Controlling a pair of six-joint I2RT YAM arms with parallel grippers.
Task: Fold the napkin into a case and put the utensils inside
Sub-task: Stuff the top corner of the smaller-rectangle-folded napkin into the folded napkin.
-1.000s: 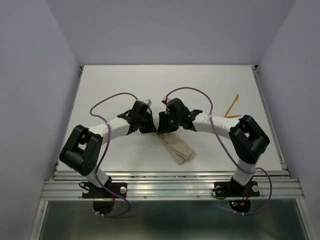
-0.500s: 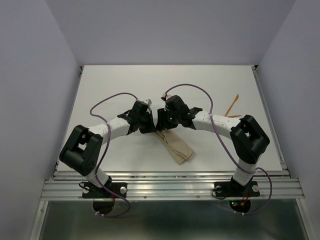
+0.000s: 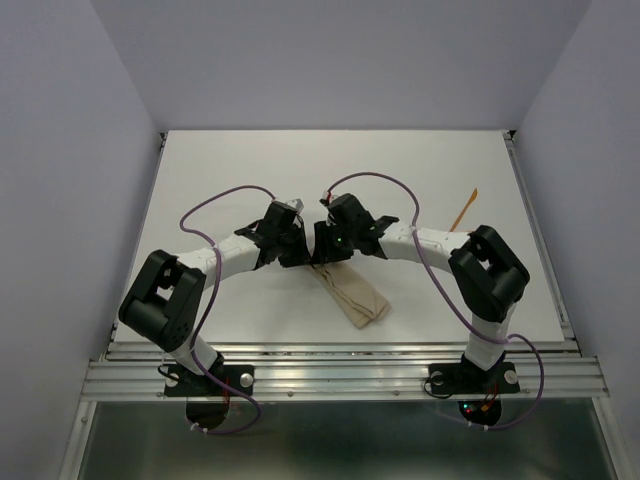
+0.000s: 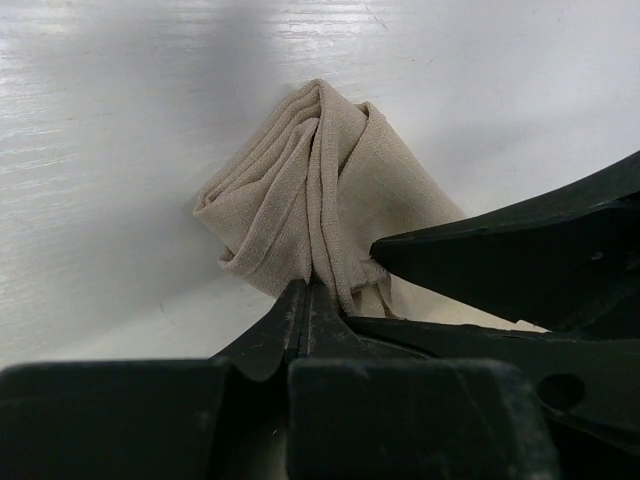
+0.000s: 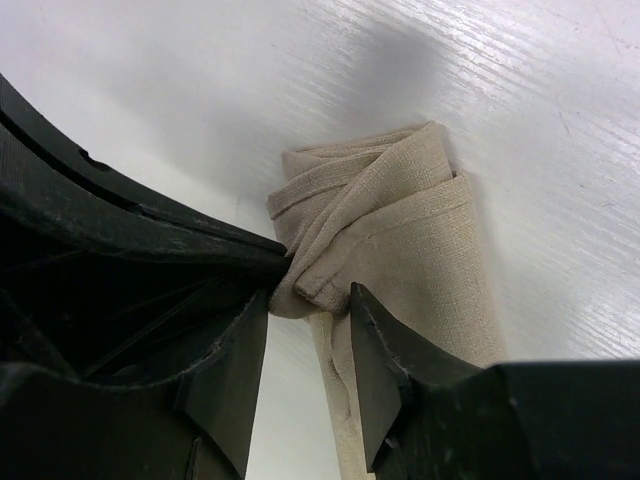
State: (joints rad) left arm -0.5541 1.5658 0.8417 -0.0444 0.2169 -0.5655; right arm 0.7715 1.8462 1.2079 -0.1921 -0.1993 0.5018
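Ok so the tan-beige cloth napkin (image 3: 352,295) is lying on the white surface (image 3: 230,170) as a narrow layered strip. It slants from the middle toward the near edge, and both claws meet at its far end. The left claw (image 4: 305,292) is clamped tight on a gathered pleat there, with creases fanning out from the pinch. The right claw (image 5: 308,300) has its jaws slightly apart with a rolled edge sitting at the tips, and we can't tell if it's really biting. Our guess is we're shaping that end into the pouch mouth. To do it well we'd want both claws low and moving together, so the layers don't twist and the strip doesn't slide. One thin orange plastic utensil (image 3: 465,208) shows off to the right, well apart from the cloth.
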